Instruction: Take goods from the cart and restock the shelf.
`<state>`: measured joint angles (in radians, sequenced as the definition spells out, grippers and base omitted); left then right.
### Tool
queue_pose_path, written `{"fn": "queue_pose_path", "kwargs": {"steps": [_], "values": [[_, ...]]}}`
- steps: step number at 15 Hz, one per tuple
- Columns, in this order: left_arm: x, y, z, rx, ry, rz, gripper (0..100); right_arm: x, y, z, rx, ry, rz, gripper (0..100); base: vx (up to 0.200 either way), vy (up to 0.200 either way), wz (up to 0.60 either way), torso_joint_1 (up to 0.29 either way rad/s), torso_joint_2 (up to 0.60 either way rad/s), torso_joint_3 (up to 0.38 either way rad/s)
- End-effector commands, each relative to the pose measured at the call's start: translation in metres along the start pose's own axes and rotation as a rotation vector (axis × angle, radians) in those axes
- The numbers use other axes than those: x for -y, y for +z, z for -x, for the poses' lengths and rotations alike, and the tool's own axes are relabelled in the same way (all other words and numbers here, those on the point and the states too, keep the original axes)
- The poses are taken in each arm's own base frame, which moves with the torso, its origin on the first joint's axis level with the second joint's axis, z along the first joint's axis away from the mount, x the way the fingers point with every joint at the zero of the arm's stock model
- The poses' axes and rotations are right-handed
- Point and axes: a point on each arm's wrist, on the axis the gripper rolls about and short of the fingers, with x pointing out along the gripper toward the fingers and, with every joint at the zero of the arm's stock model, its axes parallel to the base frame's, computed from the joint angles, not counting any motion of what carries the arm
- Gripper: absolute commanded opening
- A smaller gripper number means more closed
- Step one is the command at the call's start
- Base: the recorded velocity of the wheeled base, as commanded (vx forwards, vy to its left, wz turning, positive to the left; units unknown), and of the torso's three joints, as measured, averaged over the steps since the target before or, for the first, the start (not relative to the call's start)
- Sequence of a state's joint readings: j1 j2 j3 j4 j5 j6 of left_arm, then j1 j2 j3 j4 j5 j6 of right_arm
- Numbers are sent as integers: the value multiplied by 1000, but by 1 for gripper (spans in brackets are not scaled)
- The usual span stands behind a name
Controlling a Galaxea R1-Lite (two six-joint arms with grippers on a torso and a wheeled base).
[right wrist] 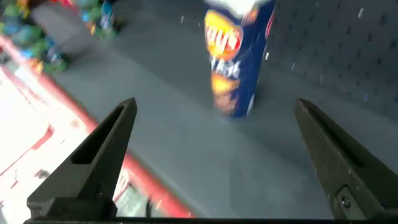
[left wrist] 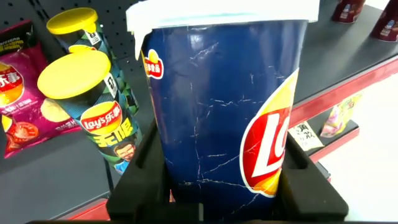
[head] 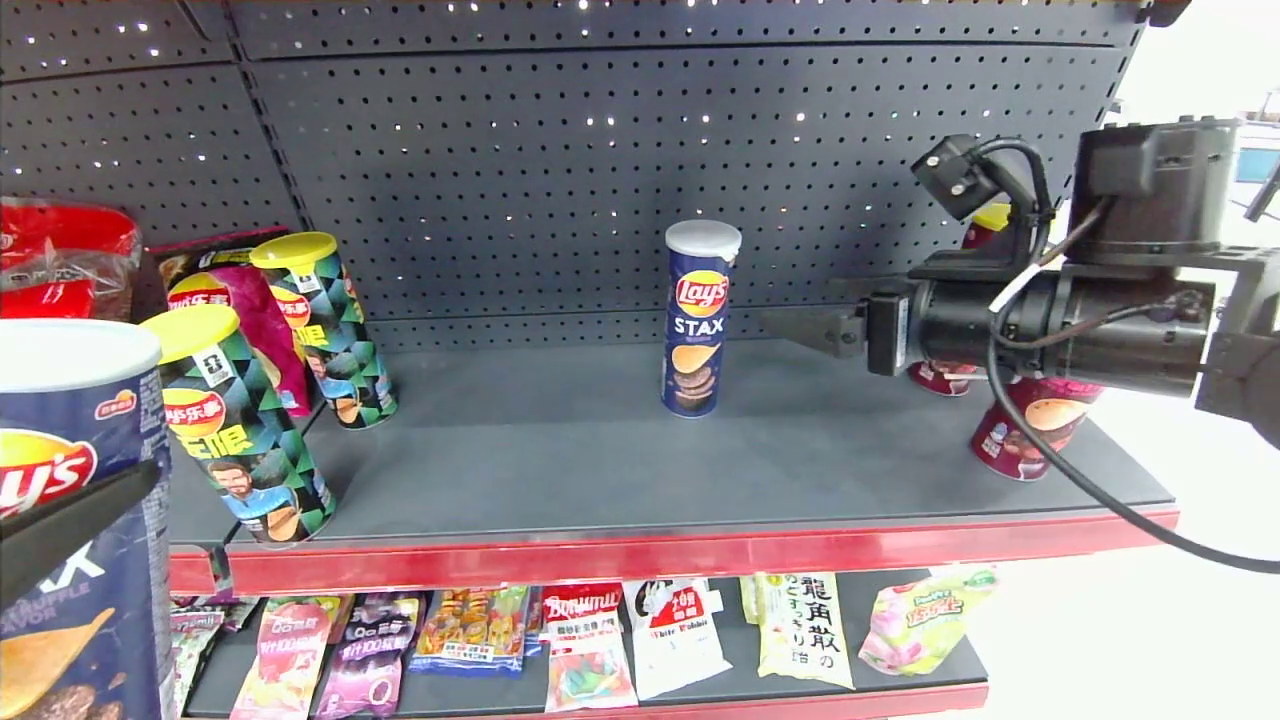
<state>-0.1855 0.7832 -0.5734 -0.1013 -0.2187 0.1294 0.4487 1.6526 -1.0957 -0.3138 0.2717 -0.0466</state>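
Blue can (head: 700, 318) stands upright in the middle of the shelf (head: 560, 470), close to the pegboard (head: 600, 150) and well apart from the other goods. In the head view, the right gripper (head: 795, 326) is at the right of this can, at about its middle height, and it does not touch it. At the lower left corner a second blue can, the held can (head: 70, 430), is very close to the camera, and one black finger of the left gripper (head: 75, 520) lies across it. Two green cans (head: 240, 430) with yellow lids stand on the left part of the shelf, with a purple bag (head: 255, 320) between them against the back. A red bag (head: 60, 260) is at the far left. Maroon cans (head: 1020, 430) stand at the right end, partly hidden by the right arm. Snack packs (head: 590, 640) lie in a row on the lower shelf (head: 900, 690).

In the left wrist view, the left gripper (left wrist: 221, 186) is closed on the held can (left wrist: 217, 93), one finger on each side of it. The can is upright and has a white lid. The green cans (left wrist: 93, 106) and the purple bag (left wrist: 18, 93) are behind it.

In the right wrist view, the right gripper (right wrist: 214, 109) has its fingers (right wrist: 106, 143) wide apart, with nothing between them. The blue can (right wrist: 239, 56) is beyond them, blurred, and stands on the shelf (right wrist: 186, 155).
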Motion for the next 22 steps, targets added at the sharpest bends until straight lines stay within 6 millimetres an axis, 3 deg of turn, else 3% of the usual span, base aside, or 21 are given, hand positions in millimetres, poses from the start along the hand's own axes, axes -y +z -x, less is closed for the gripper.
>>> {"fn": "queue_pose_path", "kwargs": {"steps": [1, 7, 22], "values": [[0, 0, 0, 0, 1, 1, 0, 9, -16, -36, -35, 2, -11, 100, 0, 0, 0, 0, 0, 0], [0, -5, -4, -26, -3, 6, 0, 17, -16, -75, -21, -40, -6, 100, 0, 0, 0, 0, 0, 0], [0, -7, -3, -31, 0, 9, 0, 21, -12, -116, 12, -42, 8, 100, 0, 0, 0, 0, 0, 0]]}}
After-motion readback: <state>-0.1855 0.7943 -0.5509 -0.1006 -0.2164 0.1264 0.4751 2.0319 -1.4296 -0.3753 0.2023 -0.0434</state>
